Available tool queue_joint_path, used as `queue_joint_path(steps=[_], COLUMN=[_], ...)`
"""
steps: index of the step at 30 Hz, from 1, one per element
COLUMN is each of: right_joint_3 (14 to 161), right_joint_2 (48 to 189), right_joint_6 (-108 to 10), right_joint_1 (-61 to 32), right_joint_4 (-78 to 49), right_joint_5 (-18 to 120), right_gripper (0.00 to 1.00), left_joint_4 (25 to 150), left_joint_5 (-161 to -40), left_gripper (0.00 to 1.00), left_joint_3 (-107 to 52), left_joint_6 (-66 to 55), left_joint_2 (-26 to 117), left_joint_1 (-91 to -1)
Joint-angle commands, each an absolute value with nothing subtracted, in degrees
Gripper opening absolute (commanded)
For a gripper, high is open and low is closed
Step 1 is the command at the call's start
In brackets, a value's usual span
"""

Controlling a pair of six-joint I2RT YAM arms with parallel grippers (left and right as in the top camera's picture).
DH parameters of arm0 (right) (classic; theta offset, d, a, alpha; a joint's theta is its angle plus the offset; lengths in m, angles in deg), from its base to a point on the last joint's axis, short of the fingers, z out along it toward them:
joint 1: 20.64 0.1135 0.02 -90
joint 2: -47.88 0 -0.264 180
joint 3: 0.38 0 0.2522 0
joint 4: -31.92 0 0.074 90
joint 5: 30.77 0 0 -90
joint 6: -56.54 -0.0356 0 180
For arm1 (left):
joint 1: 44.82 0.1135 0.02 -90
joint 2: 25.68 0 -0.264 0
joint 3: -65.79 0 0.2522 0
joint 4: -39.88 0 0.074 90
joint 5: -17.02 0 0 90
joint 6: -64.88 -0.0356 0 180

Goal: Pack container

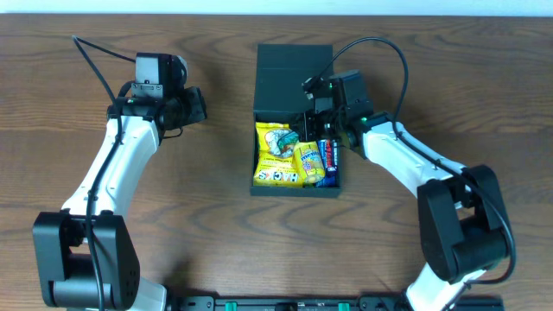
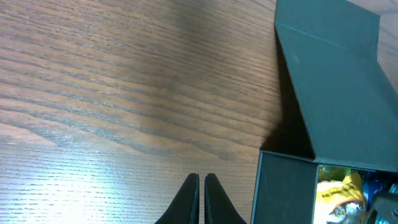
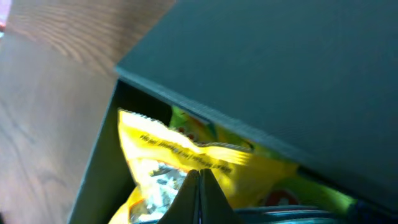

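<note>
The dark teal-green container (image 1: 294, 187) stands open at the table's middle, its flap lid (image 1: 292, 82) leaning back. Yellow snack packets (image 1: 278, 155) and a blue packet (image 1: 328, 160) lie inside. My right gripper (image 1: 313, 130) is shut and empty, hovering over the box's back right part, just above a yellow packet (image 3: 161, 155) and under the lid's edge (image 3: 261, 81). My left gripper (image 1: 197, 105) is shut and empty, over bare table left of the box. In the left wrist view its fingertips (image 2: 201, 180) sit left of the container wall (image 2: 283, 186).
The brown wooden table (image 1: 199, 199) stretches all round the box. A black rail (image 1: 328, 302) runs along the front edge. The right arm's cable (image 1: 393, 60) arcs above the lid.
</note>
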State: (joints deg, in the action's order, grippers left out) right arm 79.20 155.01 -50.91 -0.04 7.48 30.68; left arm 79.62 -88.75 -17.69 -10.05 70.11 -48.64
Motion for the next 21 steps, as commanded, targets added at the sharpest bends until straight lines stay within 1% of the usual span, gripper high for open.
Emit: queue_joint_path(steps=[1,6,9,14,17,21], right_joint_3=[79.7,80.2,80.8,80.8,80.8,80.7], right_joint_2=[155.6,154.4,151.0,139.9,137.4,139.1], right_joint_6=[-52.1,-52.0,-50.2,-36.4,-36.4,-36.6], right_joint_1=[0.3,0.4,0.4,0.5,0.5,1.8], right_joint_4=[7.8,7.9,7.0,-6.4,-12.0,-18.4], right_joint_5=[33.5,31.3,29.6,29.9,29.8,29.9], right_gripper=[0.01,0.01,0.01,0.01,0.01,0.01], left_joint_4=[79.9,80.3,81.1,82.4,82.4,82.3], left_joint_5=[-89.1,-89.1,-89.1,-88.9,-88.9,-88.9], left_gripper=[0.06,0.06,0.06,0.06,0.06,0.06], left_joint_3=[-18.2,-18.2,-18.1,-18.1,-18.1,-18.1], left_joint_6=[-9.7,-9.7,-10.4,-11.4,-11.4,-11.4], left_joint_2=[70.3,70.3,70.3,70.3,70.3,70.3], left_joint_1=[-48.5,-48.5,-48.5,-48.5,-48.5,-48.5])
